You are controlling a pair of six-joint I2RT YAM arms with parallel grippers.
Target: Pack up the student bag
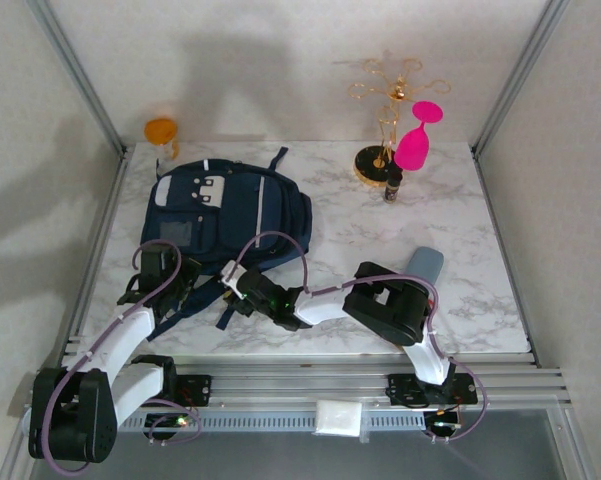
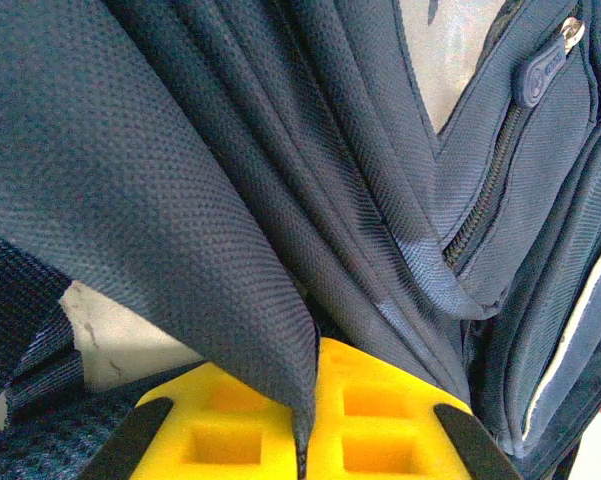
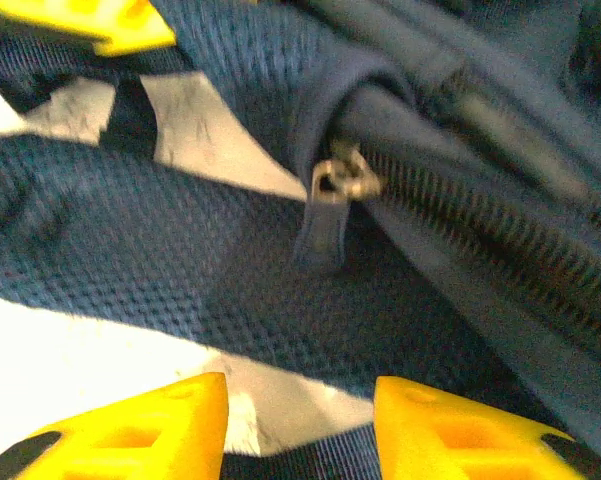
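Since the left fingers (image 2: 260, 425) are clenched on a fold of navy fabric at the near-left corner of the student bag (image 1: 230, 212), we read that arm as the anchor. The bag lies flat on the bench (image 1: 460, 230), front pockets and white patches up. Its long axis runs from left to right, carry loop at the far edge.

The right fingers (image 3: 180, 420) are released with a wide gap and grasp nothing. They sit at the bag's near edge, with the right arm reached across to it. What counts here is the zip pull (image 3: 332, 195): in the right wrist view it hangs just beyond the right fingers, straight ahead of the gap. The zip teeth run off from it to the right and down along the bag.

So we judge the right arm to be the nearer one. The likely next move is to go forward, close on the pull, then draw along the teeth. Loose straps at the bag's near edge and fabric bunched over the pull stand in the way.

Other things around:
- A blue-grey case (image 1: 425, 265) lies right of the bag, by the right arm.
- An orange cup (image 1: 161, 130) stands beyond the bag's far-left corner.
- A gold stand (image 1: 385, 100), a pink glass (image 1: 418, 140) and a small dark bottle (image 1: 393, 187) are far right of the bag, well apart from it.
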